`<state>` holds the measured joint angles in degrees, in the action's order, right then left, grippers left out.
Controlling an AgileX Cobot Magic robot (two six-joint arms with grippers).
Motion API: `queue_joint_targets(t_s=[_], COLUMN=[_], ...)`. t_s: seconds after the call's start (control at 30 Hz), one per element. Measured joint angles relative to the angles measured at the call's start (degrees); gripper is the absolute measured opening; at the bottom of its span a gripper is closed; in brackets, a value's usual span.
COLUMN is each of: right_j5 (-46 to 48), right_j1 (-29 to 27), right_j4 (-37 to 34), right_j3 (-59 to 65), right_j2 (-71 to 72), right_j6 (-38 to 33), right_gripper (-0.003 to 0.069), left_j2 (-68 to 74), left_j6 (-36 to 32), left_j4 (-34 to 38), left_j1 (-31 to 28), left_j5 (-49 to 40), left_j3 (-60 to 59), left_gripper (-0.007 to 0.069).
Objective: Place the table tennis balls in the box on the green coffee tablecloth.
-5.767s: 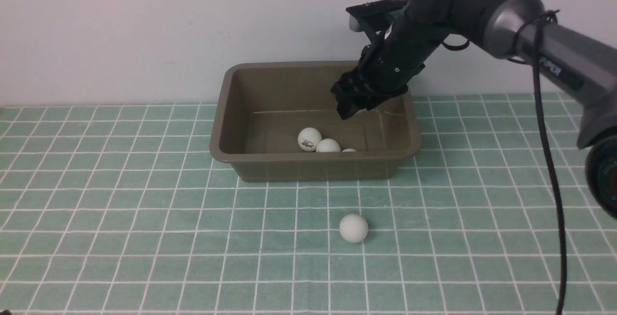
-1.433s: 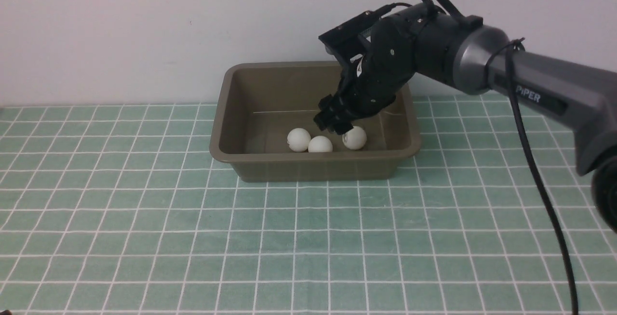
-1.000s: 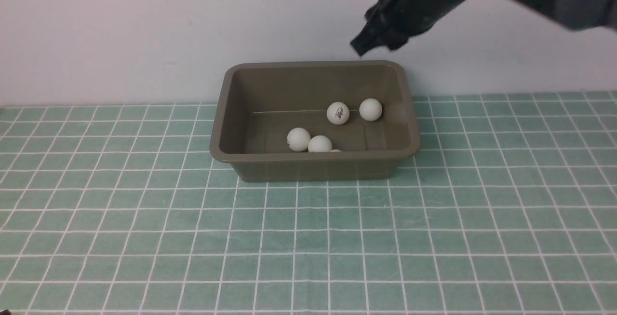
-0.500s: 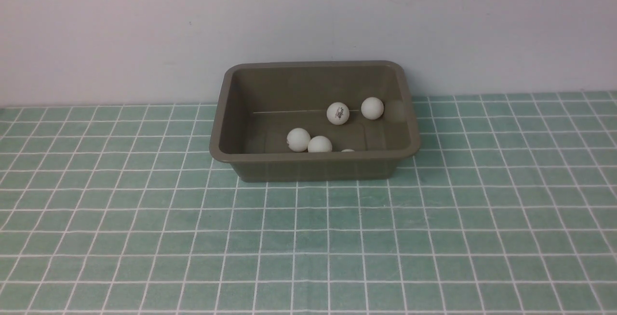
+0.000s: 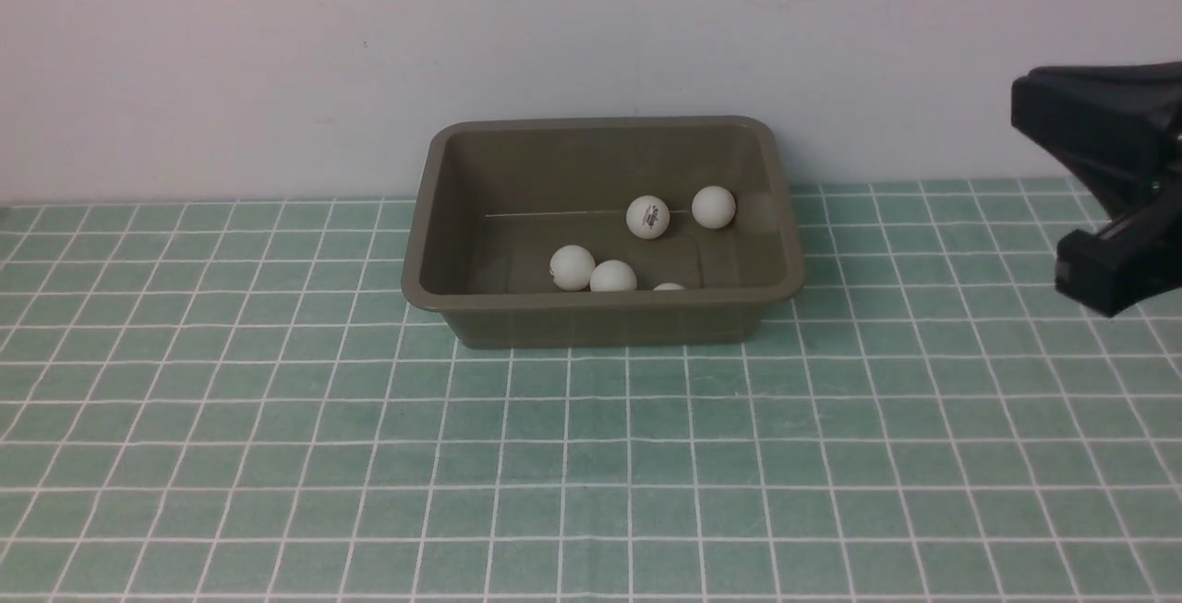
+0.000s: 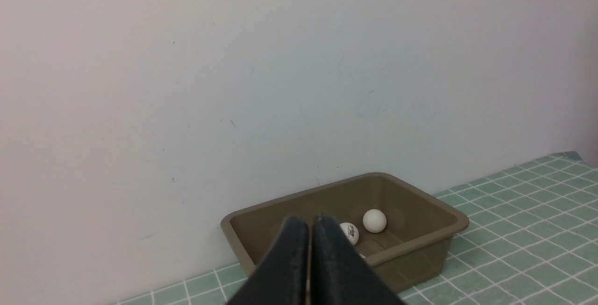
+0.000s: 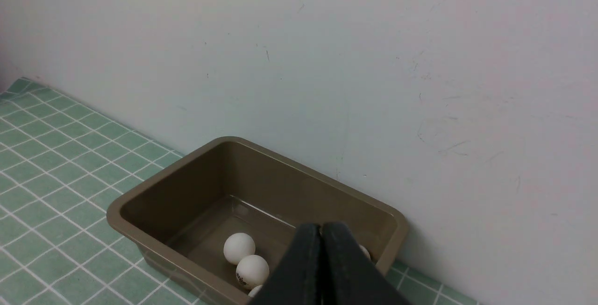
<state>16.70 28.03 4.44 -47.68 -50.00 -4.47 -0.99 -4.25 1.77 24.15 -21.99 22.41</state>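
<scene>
The olive-brown box (image 5: pixel 600 306) stands on the green coffee tablecloth (image 5: pixel 591 455) near the back wall. Several white table tennis balls lie inside it: two by the far wall (image 5: pixel 647 217) (image 5: pixel 713 207), the others along the near wall (image 5: pixel 572 267) (image 5: pixel 612 276). No ball lies on the cloth. My right arm (image 5: pixel 1108 123) shows as a black shape at the right edge, well away from the box. In the right wrist view the right gripper (image 7: pixel 321 228) is shut and empty, facing the box (image 7: pixel 154 188). The left gripper (image 6: pixel 310 223) is shut and empty too, with the box (image 6: pixel 420 244) and two balls (image 6: pixel 374 220) beyond it.
A plain pale wall (image 5: pixel 277 58) rises directly behind the box. The checked cloth spreads wide to the left, right and front of the box.
The right gripper rose out of the box, swung out of the front view and now shows at the right edge, jaws closed. Two balls settled by the box's far wall.
</scene>
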Motion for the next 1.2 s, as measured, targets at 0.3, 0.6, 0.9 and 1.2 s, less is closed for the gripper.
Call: queue_joint_targets(t_s=[0.3, 0.6, 0.9, 1.2], right_j5=[0.6, 2.4, -0.8, -9.9], right_j1=[0.0, -4.8, -22.7, -31.3], right_j4=[0.0, 0.5, -0.3, -4.4], right_j3=[0.1, 2.2, 28.7, 48.3], right_j2=[-0.3, 3.6, 26.1, 43.2], right_j6=[0.2, 0.8, 4.9, 6.5], right_gripper=[-0.0015, -0.0015, -0.0015, -0.0015], left_j2=[0.0, 0.0, 0.0, 0.0], left_j6=[0.0, 0.0, 0.0, 0.0], left_j4=[0.0, 0.1, 0.1, 0.1], left_j1=[0.0, 0.0, 0.0, 0.0], left_j5=[0.0, 0.0, 0.0, 0.0], left_j3=[0.0, 0.0, 0.0, 0.0], left_gripper=[-0.0004, -0.0004, -0.0004, -0.0004])
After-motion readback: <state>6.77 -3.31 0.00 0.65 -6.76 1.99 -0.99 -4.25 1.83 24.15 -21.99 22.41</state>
